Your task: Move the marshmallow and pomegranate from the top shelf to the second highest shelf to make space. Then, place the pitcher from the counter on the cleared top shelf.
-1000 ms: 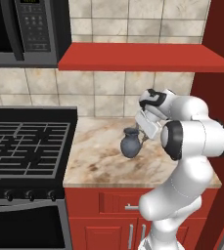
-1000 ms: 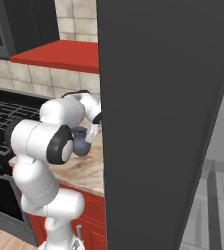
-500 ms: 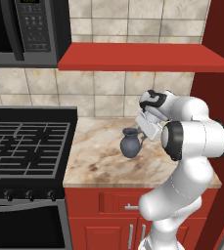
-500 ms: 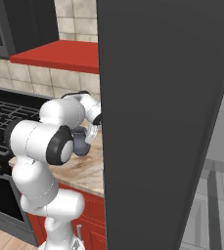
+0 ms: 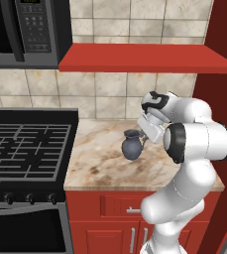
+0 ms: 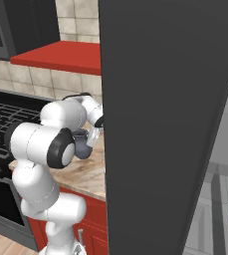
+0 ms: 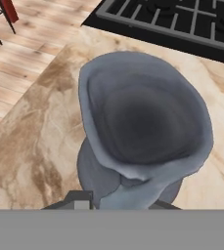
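Pitcher [image 5: 132,148], dark blue-grey, upright on the counter [image 5: 100,163], near its middle, just left of the white arm and well right of the stove [image 5: 21,149]. In the hand view, seen from above at very close range: flared lip and dark hollow of the pitcher [image 7: 143,122], marbled counter [image 7: 30,141] beneath it, black stove grate [image 7: 182,19] along the far edge. Gripper [image 5: 143,136] at the right side of the pitcher, by neck and handle; jaws now drawn together on that side, judged clamped on the pitcher, though fingertips hidden behind the wrist and the vessel. In the right base view, pitcher [image 6: 80,147] half hidden behind the elbow, gripper [image 6: 92,138] beside it, dark slab of the fridge door [image 6: 170,124] covering the right of the scene. Change over the last second: jaws wide apart then, closed now; pitcher, arm and camera position otherwise the same, vessel not yet lifted off the stone. Meaning for the task: grasp stage of the final step apparently complete, with lifting and carrying to the top shelf still to come. Marshmallow, pomegranate and both fridge shelves concealed behind the door, so their state not determinable here. Red wall shelf [image 5: 144,58] above the counter, no part of the task.
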Controlling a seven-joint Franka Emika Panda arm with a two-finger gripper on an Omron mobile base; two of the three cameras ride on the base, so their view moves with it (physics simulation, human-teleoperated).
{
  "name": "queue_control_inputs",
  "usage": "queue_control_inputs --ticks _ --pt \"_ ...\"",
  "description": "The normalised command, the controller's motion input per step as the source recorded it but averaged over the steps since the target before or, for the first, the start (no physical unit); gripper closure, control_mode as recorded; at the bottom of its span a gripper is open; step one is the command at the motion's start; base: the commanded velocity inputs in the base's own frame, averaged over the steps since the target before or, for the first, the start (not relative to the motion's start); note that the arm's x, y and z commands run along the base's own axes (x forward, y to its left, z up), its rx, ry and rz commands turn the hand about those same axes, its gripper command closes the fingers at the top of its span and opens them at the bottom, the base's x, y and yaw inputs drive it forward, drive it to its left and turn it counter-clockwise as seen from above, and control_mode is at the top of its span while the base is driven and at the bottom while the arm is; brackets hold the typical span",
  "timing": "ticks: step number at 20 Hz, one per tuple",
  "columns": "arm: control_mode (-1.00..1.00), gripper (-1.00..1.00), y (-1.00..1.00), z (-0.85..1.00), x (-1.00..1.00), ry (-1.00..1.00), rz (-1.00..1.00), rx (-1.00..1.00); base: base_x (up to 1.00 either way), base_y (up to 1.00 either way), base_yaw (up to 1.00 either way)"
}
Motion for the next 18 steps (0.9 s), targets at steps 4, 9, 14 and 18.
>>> queue_control_inputs --ticks 4,9,14,18 --pt "-1.00 1.00 0.22 0.02 -0.33 -0.04 0.00 0.00 0.00 0.00 0.00" --pt "-1.00 1.00 0.54 0.38 -0.55 0.00 -0.10 -0.05 0.00 0.00 0.00" --pt "-1.00 1.00 0.58 0.61 -0.59 0.00 -0.24 -0.03 0.00 0.00 0.00" --pt "-1.00 1.00 0.46 0.45 -0.68 -0.01 -0.41 0.00 0.00 0.00 0.00"
